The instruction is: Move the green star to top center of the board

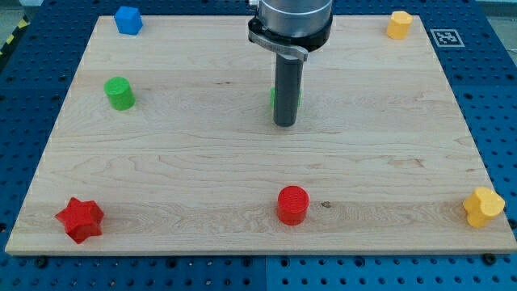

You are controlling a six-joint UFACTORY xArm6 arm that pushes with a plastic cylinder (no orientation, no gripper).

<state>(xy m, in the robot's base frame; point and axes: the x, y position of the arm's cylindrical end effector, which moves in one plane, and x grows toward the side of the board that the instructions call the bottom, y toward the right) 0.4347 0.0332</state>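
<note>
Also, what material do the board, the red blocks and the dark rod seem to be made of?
The pale wooden board looks like light wood with a smooth finish: grain lines and a small knot show. The red star-shaped block and the red cylinder block look like matte plastic or painted wood, evenly coloured; I cannot tell which. The dark rod, ending at my tip, looks like dull metal or hard plastic, faintly shiny.

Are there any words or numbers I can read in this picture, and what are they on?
No words or numbers can be read anywhere.
The only sign is a black-and-white square marker on the blue table, past the wooden board at the view's top right; it is a pattern, not letters.
The blocks carry no labels.
</note>
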